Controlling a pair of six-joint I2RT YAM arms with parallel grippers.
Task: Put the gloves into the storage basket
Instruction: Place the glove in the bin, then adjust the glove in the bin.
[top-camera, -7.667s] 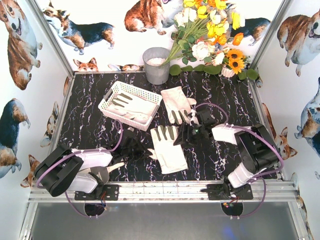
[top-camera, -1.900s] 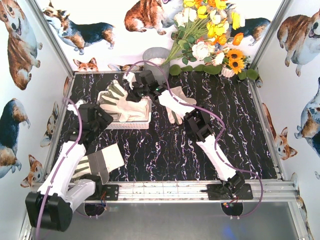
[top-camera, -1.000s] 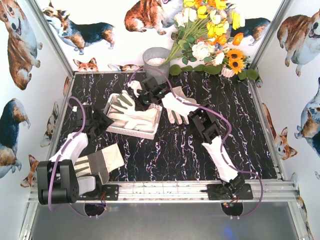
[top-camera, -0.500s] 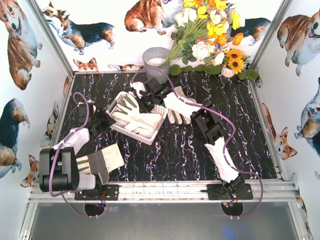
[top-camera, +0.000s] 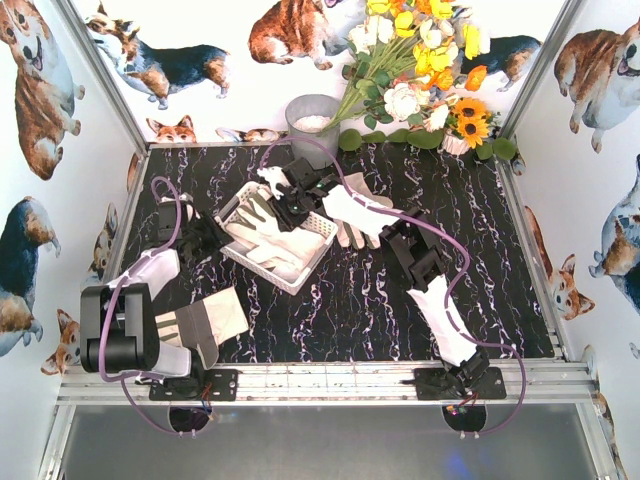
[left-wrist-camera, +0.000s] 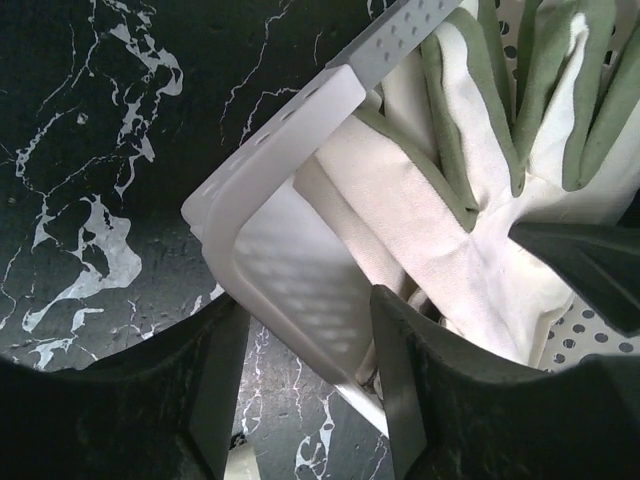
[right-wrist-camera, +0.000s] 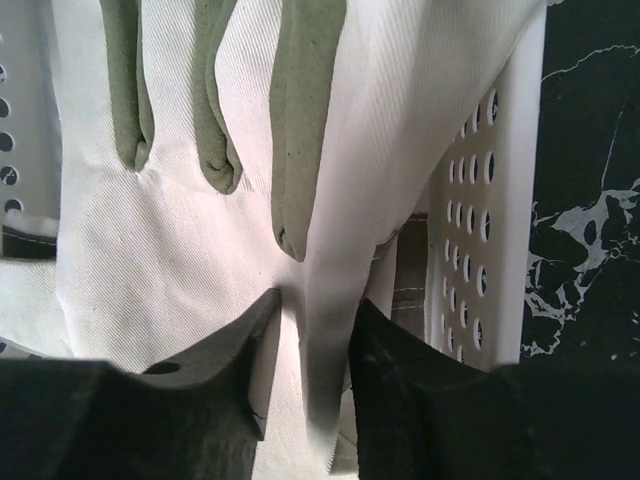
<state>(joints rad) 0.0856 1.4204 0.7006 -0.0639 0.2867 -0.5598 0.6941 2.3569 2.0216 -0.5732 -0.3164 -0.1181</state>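
So the right gripper (right-wrist-camera: 315, 305) was over the basket (top-camera: 270, 272), jaws partly apart, with a fold of the glove (right-wrist-camera: 180, 250) sitting between them but not looking pinched, so I'd call that letting go. The glove lay palm-up inside the basket, its edge riding up the slotted wall at 3 o'clock in the right wrist view. The left gripper (left-wrist-camera: 300, 310) was partly open around the basket's rim near the corner, not pinning it down. If it were me, I'd open the right jaws wider and lift straight up so the fabric doesn't snag and get dragged out, and I'd keep the left jaws around the rim until it's clear. Only the top view showed what was left: a second glove (top-camera: 358, 222) on the table (top-camera: 340, 310) at the basket's 3 o'clock, and a third glove (top-camera: 205, 322) at 7 o'clock by the left arm's base. It hid both sets of jaws though, so you needed the wrist cams for those.
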